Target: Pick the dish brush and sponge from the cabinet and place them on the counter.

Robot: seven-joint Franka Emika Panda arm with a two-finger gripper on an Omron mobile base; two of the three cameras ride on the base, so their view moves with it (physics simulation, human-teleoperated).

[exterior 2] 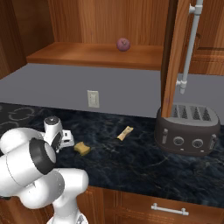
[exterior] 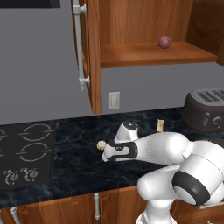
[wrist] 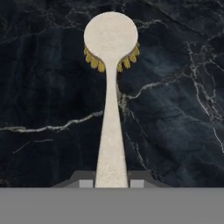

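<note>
The dish brush (wrist: pixel 111 109) has a slim white handle and a round head fringed with yellow bristles. It lies along the hand view, low over the black veined counter (wrist: pixel 175 109). My gripper (wrist: pixel 112 183) is shut on the end of its handle. In the left base view the gripper (exterior: pixel 105 151) hovers over the counter (exterior: pixel 74 164) with the brush head (exterior: pixel 101 145) poking out to the left. A small tan bar lies on the counter to the right, near the wall. The sponge shows in the right base view, right of the gripper (exterior 2: pixel 70 142). The cabinet (exterior: pixel 144 54) stands open above.
A purple-red ball (exterior: pixel 165 42) sits on the cabinet shelf. The open cabinet door (exterior: pixel 92 57) with its silver handle hangs over the counter's back. A dark toaster (exterior: pixel 205 109) stands at the right, a black stovetop (exterior: pixel 26 153) at the left, and a wall outlet (exterior: pixel 113 100) behind.
</note>
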